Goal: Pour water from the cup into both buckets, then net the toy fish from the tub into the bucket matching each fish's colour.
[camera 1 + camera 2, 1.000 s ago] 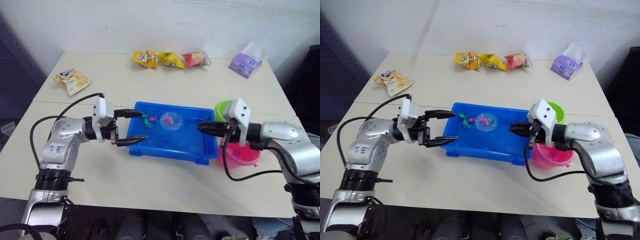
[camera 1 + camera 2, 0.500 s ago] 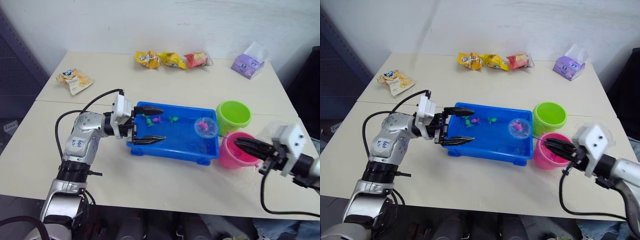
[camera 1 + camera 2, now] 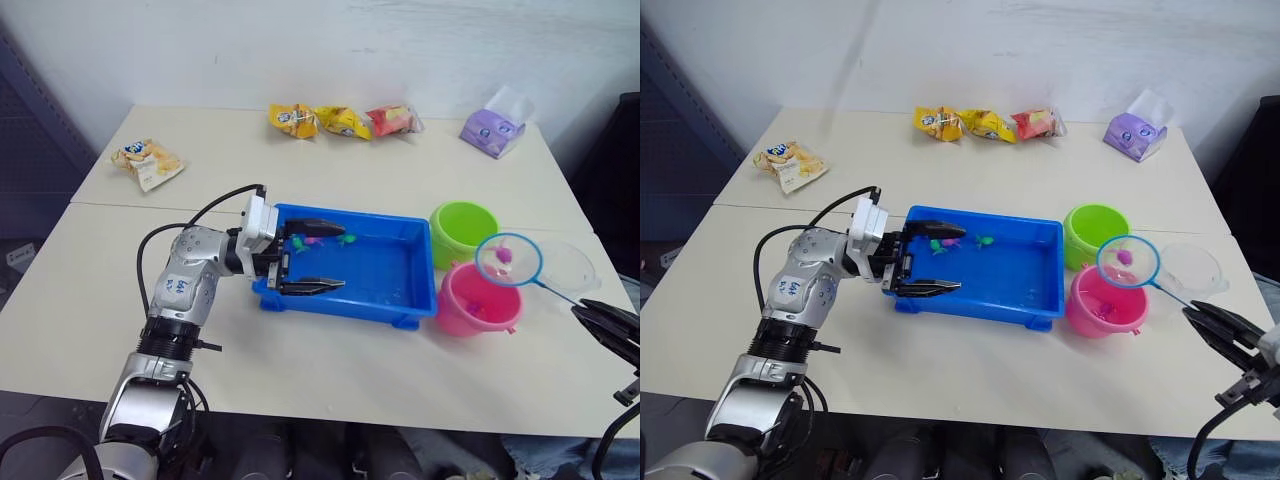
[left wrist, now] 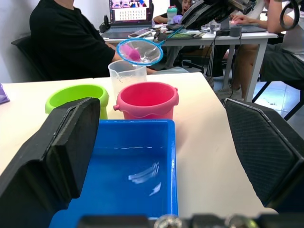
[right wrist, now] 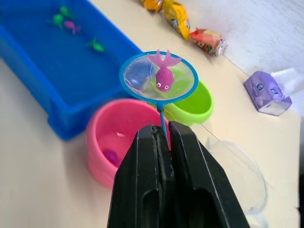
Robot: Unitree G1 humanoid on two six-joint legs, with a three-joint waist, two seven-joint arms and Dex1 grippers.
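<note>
Two buckets stand just right of the tub (image 3: 390, 290): the green bucket (image 3: 462, 230) further back and the pink bucket (image 3: 478, 302) nearer, touching or almost touching each other. The clear cup (image 3: 1192, 272) is right of them, hard to make out against the table, and the net partly covers it in the head views. The right gripper (image 5: 161, 156) is cut off at the picture edge in the head views; in its wrist view the two fingers are pressed together on the thin handle of the net (image 3: 508, 259). The hoop hangs above the pink bucket with one pink fish (image 5: 163, 76) inside. One more small pink shape lies at the bottom of the pink bucket (too small to say what it is). In the tub, at its far left corner, four fish can be counted, three green and one pink (image 5: 71, 26). The left gripper (image 3: 318, 255) is spread wide over the left end of the tub, holding nothing. Four snack bags and a purple packet (image 3: 494, 124) lie on the table behind
</note>
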